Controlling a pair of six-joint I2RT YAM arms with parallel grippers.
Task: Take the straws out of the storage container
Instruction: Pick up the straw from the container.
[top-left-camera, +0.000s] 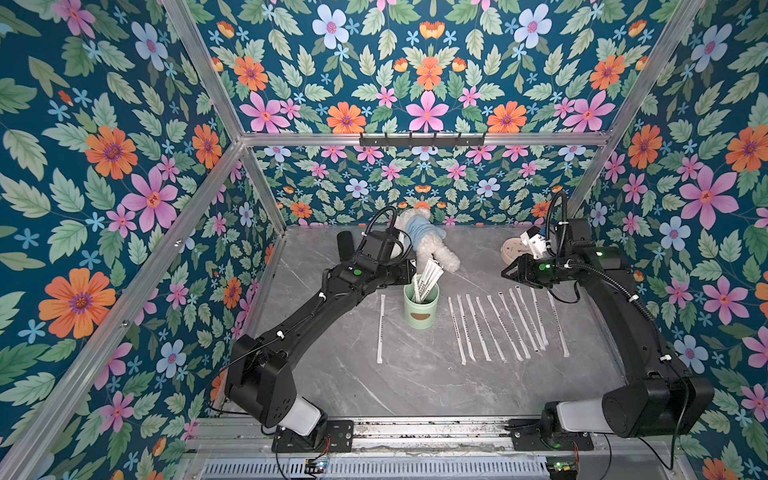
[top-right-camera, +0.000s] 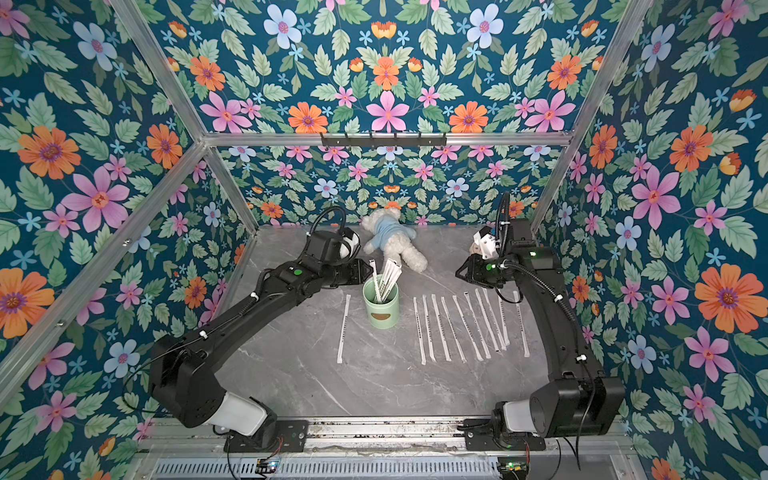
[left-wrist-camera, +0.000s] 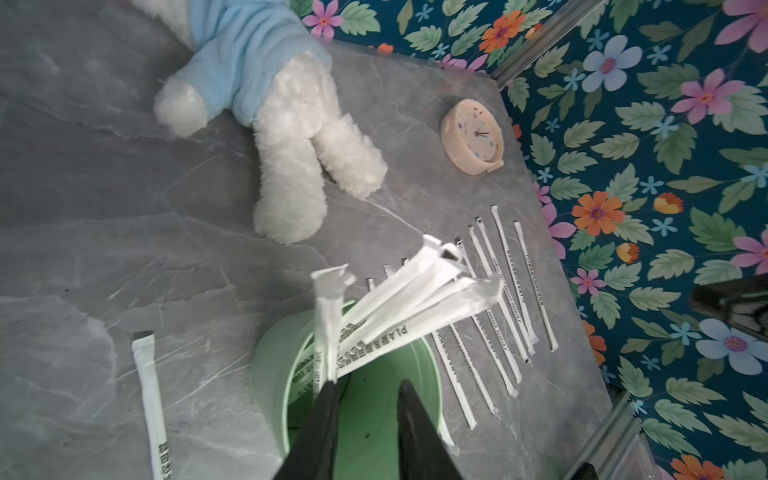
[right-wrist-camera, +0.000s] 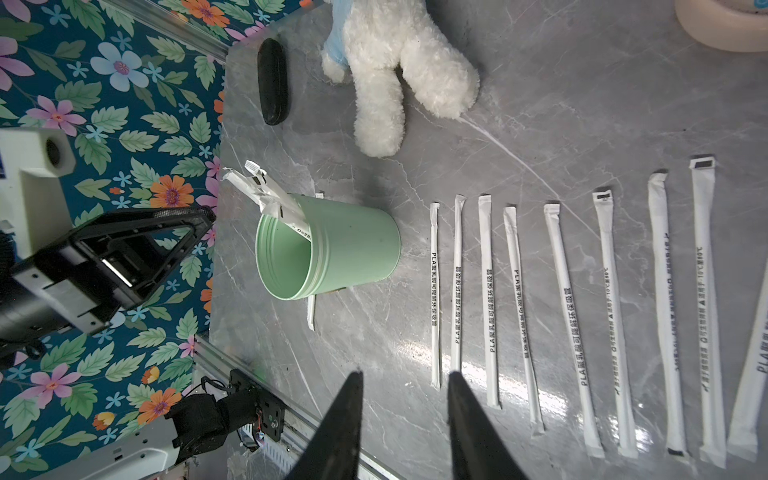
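Over the mouth of the storage container (left-wrist-camera: 353, 399), the left tool (left-wrist-camera: 365, 384) hung with its jaws apart and nothing between them. The mint-green container stood upright on the grey surface (top-left-camera: 415, 382), with a few straws (top-left-camera: 428, 276) leaning out of it. More straws lay in a flat row beside the container on the right arm's side, and a lone straw (top-left-camera: 380, 328) lay on its other side. Well apart from the container, the right tool (right-wrist-camera: 405, 380) hovered with its jaws parted and empty.
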